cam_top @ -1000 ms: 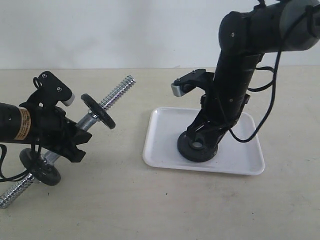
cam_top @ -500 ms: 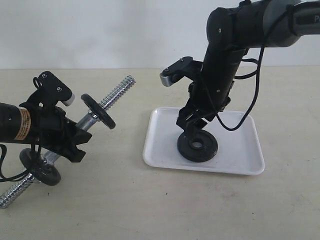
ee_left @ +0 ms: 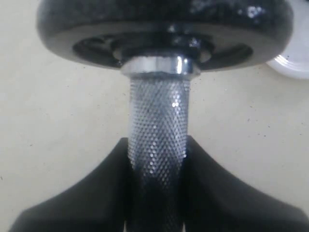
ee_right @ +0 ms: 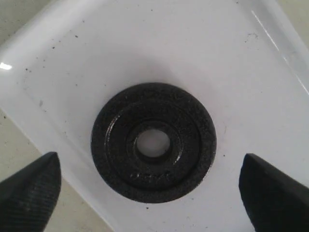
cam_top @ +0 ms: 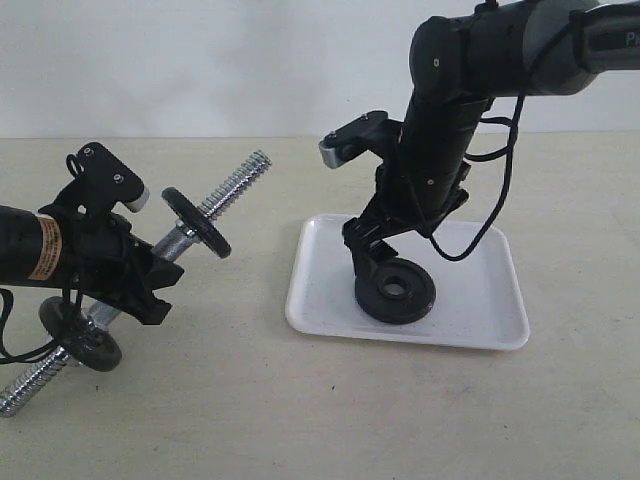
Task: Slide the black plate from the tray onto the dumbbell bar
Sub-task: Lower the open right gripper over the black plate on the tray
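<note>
Right arm (cam_top: 450, 130): matt black rounded housings, grey upper link (cam_top: 560, 40), loose black cables (cam_top: 505, 190) alongside. Wrist camera (cam_top: 342, 152): black, with a silver-grey face. Left arm (cam_top: 30, 245): black, with a yellow-tan label (cam_top: 46, 250) and small bright screws (cam_top: 90, 152) on the bracket. Right gripper (ee_right: 152, 191): fingers (ee_right: 30, 189) of dark woven texture.

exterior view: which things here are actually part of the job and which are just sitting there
Part of the job:
- black plate, flat on the tray
- dumbbell bar, gripped by the left gripper
- right gripper, open above the plate

Just there:
- upper black disc, mounted on the bar
- lower black disc, mounted on the bar
- table
</note>
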